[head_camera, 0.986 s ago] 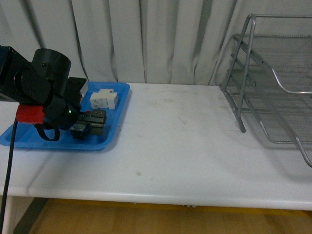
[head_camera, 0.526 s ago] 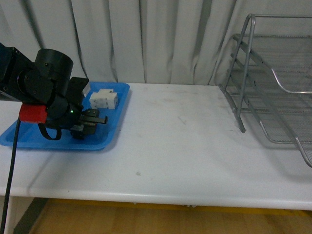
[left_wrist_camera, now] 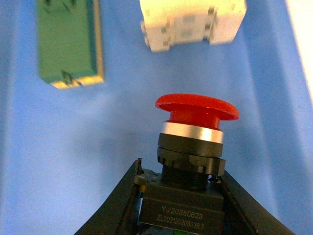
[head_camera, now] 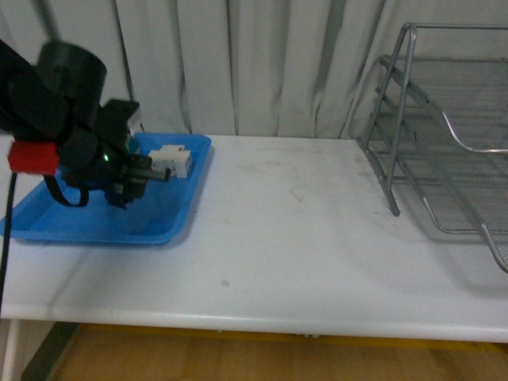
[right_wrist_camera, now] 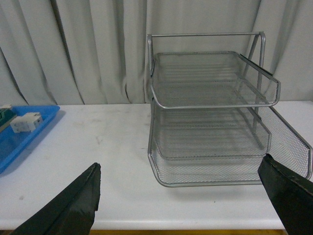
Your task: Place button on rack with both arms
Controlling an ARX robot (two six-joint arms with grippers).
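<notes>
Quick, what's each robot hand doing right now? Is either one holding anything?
Left hand: closed on the button.
Right hand: open, holding nothing.

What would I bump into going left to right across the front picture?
Left arm holding the button → white switch → rack.

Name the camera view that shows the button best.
Left wrist view: the button, red cap and labelled body, sits close up in the left gripper. The front view loses it against that dark gripper; the right wrist view misses it.
</notes>
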